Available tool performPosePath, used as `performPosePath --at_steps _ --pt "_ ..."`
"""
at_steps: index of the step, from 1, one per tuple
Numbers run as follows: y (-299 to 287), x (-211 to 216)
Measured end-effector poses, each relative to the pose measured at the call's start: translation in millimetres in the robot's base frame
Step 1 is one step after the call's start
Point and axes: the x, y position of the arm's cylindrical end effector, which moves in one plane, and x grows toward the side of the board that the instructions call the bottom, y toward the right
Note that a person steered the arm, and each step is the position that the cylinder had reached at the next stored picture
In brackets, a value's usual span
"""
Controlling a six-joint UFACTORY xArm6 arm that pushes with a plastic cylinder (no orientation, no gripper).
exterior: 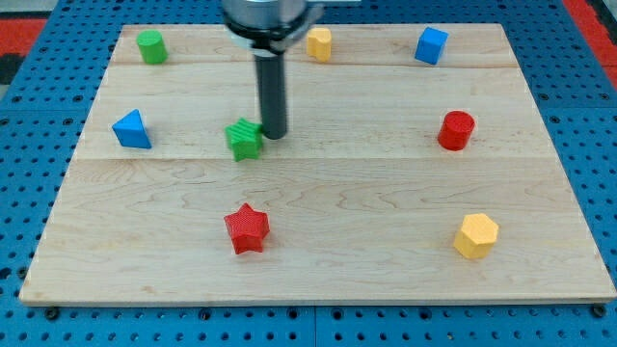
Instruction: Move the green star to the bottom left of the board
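Observation:
The green star [245, 140] lies on the wooden board [318, 260], left of centre. My tip [274, 134] stands right beside the star's upper right side, touching or nearly touching it. The dark rod rises from there to the view's top. The board's bottom left corner lies well below and to the left of the star.
A blue triangle [131, 129] sits left of the star. A red star [247, 228] lies below it. A green cylinder [149, 46], a yellow block [319, 43] and a blue cube [431, 45] line the top. A red cylinder [456, 130] and a yellow hexagon [475, 236] are at the right.

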Motion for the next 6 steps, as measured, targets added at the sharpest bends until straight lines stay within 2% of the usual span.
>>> performPosePath --at_steps 1,2,3,4,5,6 --pt "-59 58" --pt "-78 88" --pt "-1 51" --pt "-34 23" --pt "-113 30" --pt "-142 68"
